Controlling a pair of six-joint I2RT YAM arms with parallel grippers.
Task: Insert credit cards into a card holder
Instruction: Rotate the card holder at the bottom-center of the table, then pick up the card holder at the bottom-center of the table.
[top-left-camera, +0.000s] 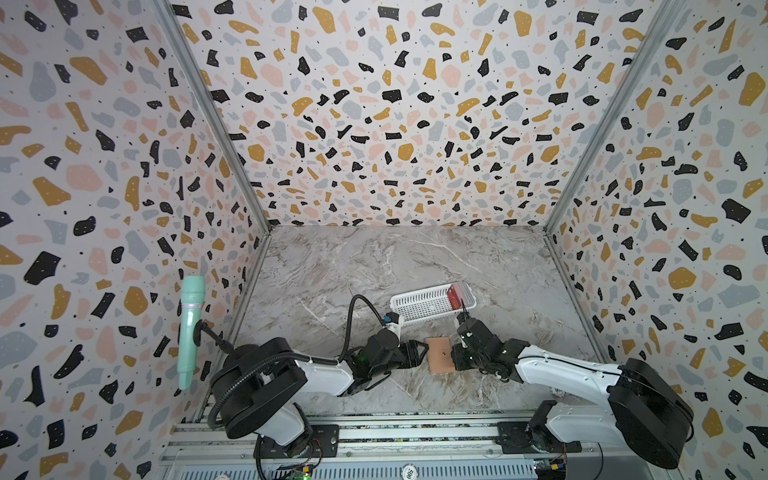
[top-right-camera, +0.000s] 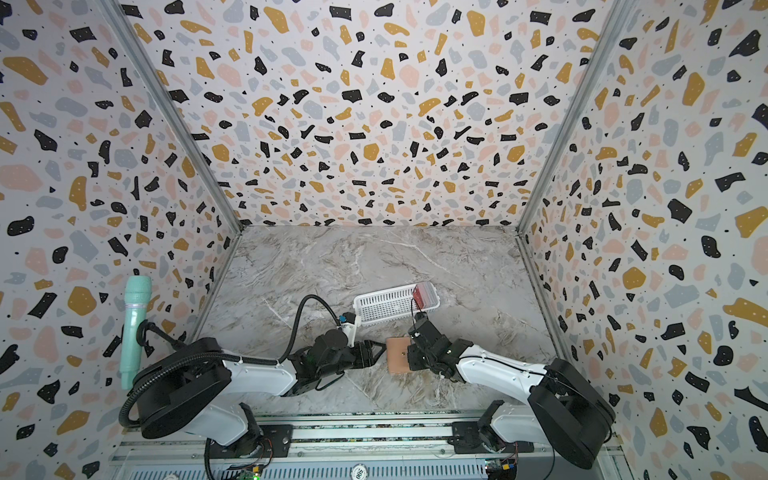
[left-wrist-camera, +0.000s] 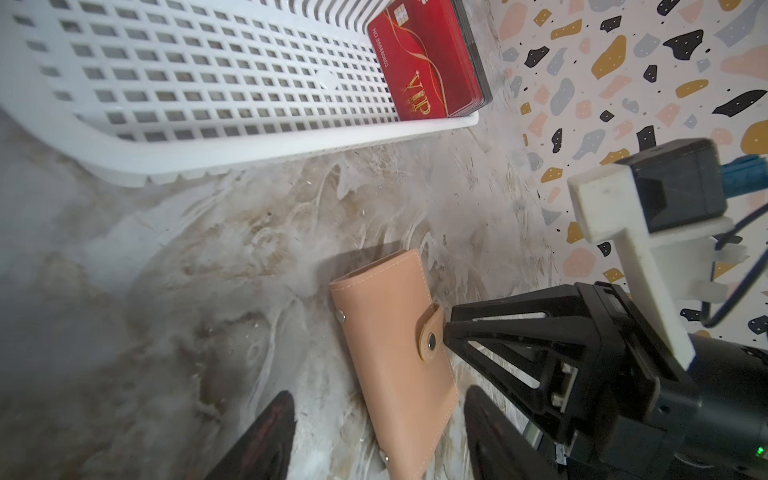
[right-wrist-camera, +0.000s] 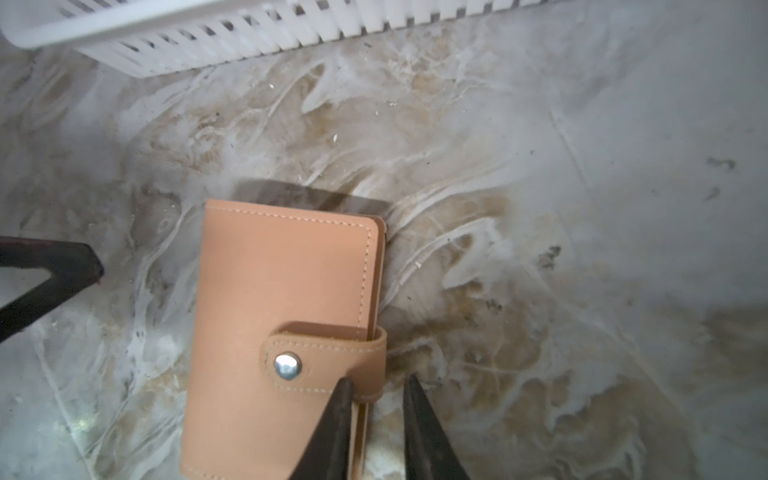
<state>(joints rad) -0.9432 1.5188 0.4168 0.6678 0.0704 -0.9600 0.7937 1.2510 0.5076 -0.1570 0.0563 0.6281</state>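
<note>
Beyond the card holder (top-left-camera: 438, 355), on its side away from the arm bases, a white slotted basket (left-wrist-camera: 249, 145) is noted, with the red VIP credit cards (left-wrist-camera: 428, 62) stacked on edge against one end wall. No card is seen outside the basket. The card holder is laid flat on the marble tabletop (top-left-camera: 332, 270), folded shut, its strap (right-wrist-camera: 328, 361) wrapped round the open edge and fastened at the round metal snap (right-wrist-camera: 286, 365). The left gripper (left-wrist-camera: 379, 390) is held open at the holder's spine side, its jaws spread wider than the holder's end; in the right wrist view one fingertip (right-wrist-camera: 83, 270) is seen clear of the leather. The right gripper (right-wrist-camera: 378, 379) is set at the holder's strap side, jaws only narrowly parted, one over the strap, one off the edge. Whether the strap's fold is pinched cannot be told. The task is judged to be at its very start: nothing is inserted and no pocket is exposed. Left to be done, by this reading: the snap released, the holder opened and steadied, and the cards drawn from the basket and slid in.
</note>
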